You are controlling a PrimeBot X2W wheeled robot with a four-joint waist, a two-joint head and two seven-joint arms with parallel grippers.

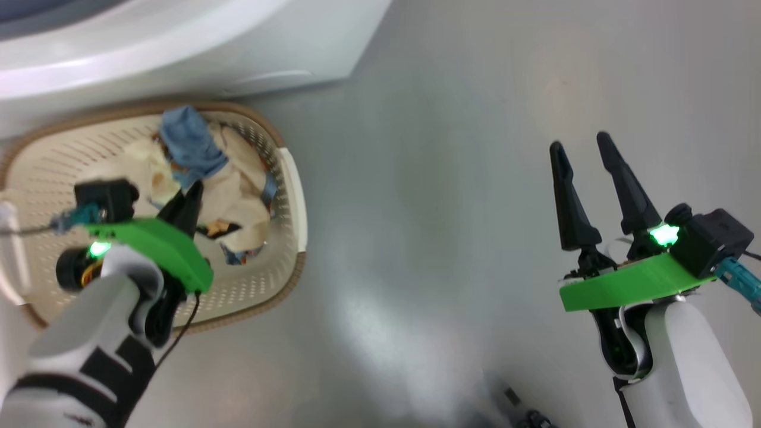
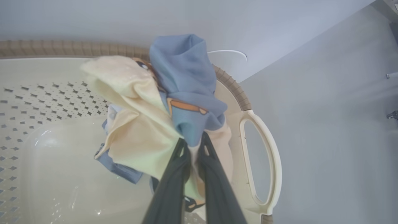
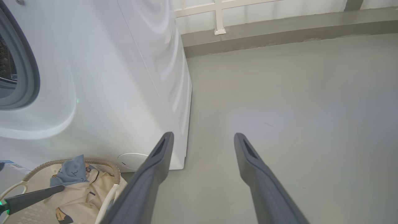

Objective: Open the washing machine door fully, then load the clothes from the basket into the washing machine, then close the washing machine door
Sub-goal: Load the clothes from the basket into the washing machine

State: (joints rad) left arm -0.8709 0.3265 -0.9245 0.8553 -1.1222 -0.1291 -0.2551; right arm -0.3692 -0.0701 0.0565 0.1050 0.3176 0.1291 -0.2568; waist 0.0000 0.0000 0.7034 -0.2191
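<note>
The cream basket (image 1: 291, 196) with its brown rim stands on the floor against the white washing machine (image 1: 178, 53). Inside lie the clothes (image 1: 202, 160), light blue fabric over cream cloth. My left gripper (image 1: 189, 199) reaches into the basket and is shut on the clothes (image 2: 174, 105); in the left wrist view the bundle bunches up between the two dark fingers (image 2: 174, 174). My right gripper (image 1: 585, 148) hangs open over bare floor at the right. The right wrist view shows the machine's (image 3: 124, 77) grey-blue seal (image 3: 28, 71) at the far left, the drum opening uncovered. The door is out of view.
Grey floor (image 1: 446, 208) stretches between the basket and my right arm. The basket's side handle (image 2: 264, 155) faces the floor side. A low wall and white railing (image 3: 248, 21) run beyond the machine. A small dark object (image 1: 523, 410) lies at the bottom edge of the head view.
</note>
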